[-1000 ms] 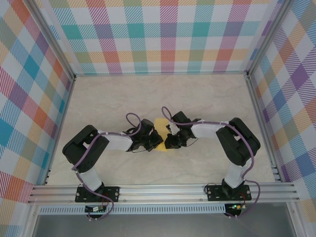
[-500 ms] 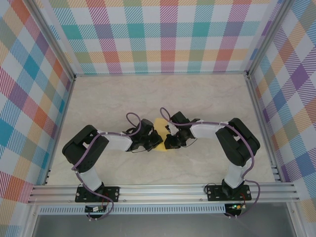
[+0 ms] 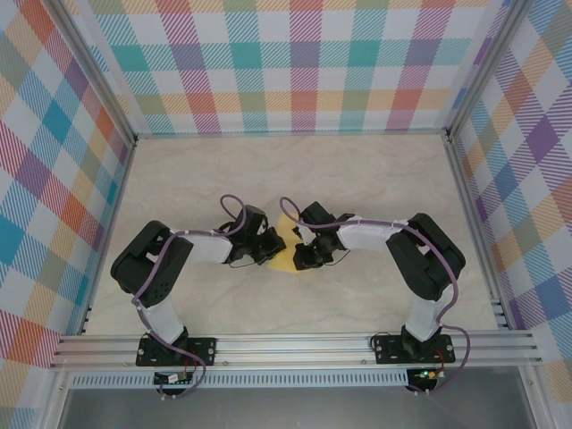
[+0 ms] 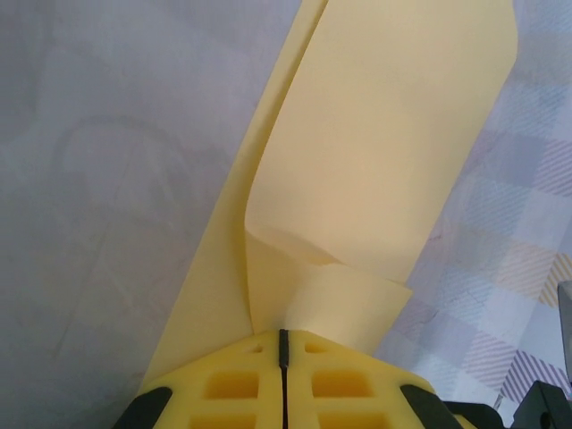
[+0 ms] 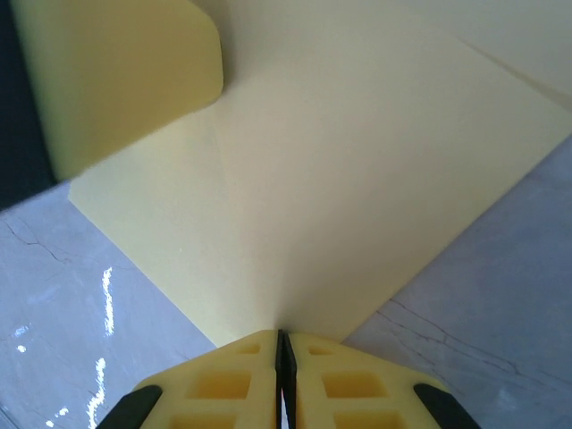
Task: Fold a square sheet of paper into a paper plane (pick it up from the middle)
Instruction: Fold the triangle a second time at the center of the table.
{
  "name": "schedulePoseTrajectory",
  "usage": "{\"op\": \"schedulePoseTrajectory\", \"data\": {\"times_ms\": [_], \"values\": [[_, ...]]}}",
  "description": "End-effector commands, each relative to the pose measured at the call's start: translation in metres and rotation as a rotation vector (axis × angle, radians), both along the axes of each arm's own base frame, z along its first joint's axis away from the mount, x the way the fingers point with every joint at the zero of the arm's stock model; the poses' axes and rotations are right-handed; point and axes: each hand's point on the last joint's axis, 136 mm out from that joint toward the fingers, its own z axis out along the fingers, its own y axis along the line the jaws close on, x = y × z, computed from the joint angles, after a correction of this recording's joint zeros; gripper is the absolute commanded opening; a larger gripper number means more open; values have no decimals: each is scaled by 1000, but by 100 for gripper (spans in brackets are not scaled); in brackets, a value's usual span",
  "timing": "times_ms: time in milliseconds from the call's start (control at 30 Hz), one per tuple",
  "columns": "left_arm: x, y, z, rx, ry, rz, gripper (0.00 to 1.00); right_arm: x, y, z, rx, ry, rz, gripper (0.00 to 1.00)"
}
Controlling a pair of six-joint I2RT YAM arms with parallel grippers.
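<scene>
The square sheet of paper (image 3: 285, 250), plain yellow, sat between my two end effectors near the middle of the tabletop (image 3: 375, 179), a little toward the arms' bases. From above I could see just a small yellow patch of it between the black wrists.

Through the left wrist camera the sheet (image 4: 384, 152) ran away from the pads as a long doubled strip, one layer curling over the other, with a small flap bent back just ahead of the fingertips. The left end effector (image 4: 283, 344) had its yellow pads pressed together, pinching the paper's near edge.

Through the right wrist camera the sheet (image 5: 357, 179) spread out flat and wide, the left end effector's yellow fingertip showing at upper left. The right end effector (image 5: 282, 344) was likewise clamped tight, nipping a corner of the sheet.

I could not tell whether the paper touched the marbled tabletop (image 5: 500, 295) beneath it.

Plaid walls (image 3: 295, 63) ringed the workspace on three sides.
</scene>
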Motion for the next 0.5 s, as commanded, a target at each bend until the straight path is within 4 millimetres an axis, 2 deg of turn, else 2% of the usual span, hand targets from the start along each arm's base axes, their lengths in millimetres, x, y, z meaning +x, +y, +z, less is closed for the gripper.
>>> {"op": "schedulePoseTrajectory", "data": {"times_ms": [0,467], "values": [[22,31,-15,116,-16,65,8,-43,-69,-70,-348,121,21,10],[56,42,-13,148,-44,68,8,-43,-72,-68,-366,110,16,10]]}}
